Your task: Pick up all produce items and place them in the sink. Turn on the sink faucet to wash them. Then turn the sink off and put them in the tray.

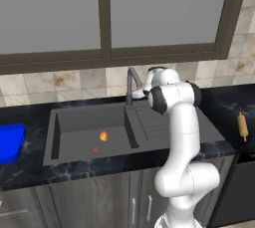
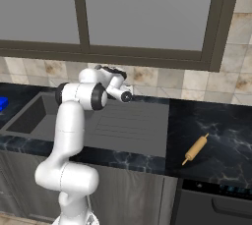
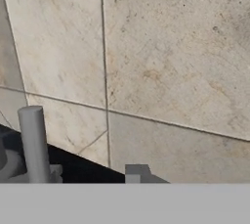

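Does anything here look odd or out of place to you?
Mostly tidy. A small red bit lies on the floor of the sink beside the yellow-orange fruit; I cannot tell what it is. A rolling pin lies alone on the dark counter, right of the drainboard. Nothing looks spilled or broken.

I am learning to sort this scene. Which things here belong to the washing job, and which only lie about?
For the job:
- fruit, in the sink
- faucet
- blue tray
- claw, near the faucet

Lying about:
- rolling pin on the counter
- small red thing in the basin
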Tool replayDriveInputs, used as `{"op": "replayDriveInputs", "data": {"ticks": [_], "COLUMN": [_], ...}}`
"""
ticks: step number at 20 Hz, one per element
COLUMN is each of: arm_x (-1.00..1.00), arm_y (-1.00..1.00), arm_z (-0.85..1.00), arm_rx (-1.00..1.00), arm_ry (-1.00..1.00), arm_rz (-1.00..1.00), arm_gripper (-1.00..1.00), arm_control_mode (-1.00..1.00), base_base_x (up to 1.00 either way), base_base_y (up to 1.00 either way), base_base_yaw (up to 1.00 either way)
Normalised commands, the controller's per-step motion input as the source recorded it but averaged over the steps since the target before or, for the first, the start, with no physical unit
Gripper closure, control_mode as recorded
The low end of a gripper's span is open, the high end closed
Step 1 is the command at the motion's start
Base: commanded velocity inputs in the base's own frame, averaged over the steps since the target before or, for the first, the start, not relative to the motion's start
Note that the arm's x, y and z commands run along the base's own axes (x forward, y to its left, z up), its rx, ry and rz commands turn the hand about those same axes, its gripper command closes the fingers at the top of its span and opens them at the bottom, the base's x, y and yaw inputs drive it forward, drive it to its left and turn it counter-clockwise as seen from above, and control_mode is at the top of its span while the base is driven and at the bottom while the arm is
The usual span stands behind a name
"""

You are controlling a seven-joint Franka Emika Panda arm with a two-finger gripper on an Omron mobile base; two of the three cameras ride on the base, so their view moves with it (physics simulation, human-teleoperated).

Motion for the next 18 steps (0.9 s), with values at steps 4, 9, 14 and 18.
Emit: {"op": "replayDriveInputs", "data": {"ticks": [4, 9, 14, 18], "arm_x": [0.00, 0.00, 0.00, 0.00], "arm_y": [-0.72, -0.77, -0.82, -0.83], "arm_z": [-0.15, -0.17, -0.14, -0.13], "arm_rx": [0.06, 0.06, 0.06, 0.05], "arm_ry": [0.09, 0.04, 0.00, 0.00], "arm_rz": [-0.07, -0.06, -0.05, -0.03], "arm_gripper": [1.00, 1.00, 1.00, 1.00], "arm_control_mode": [-1.00, -1.00, -1.00, -1.00], "base_base_x": [0.00, 0.00, 0.00, 0.00], "base_base_y": [0.00, 0.00, 0.00, 0.00], "base_base_yaw": [0.00, 0.00, 0.00, 0.00]}}
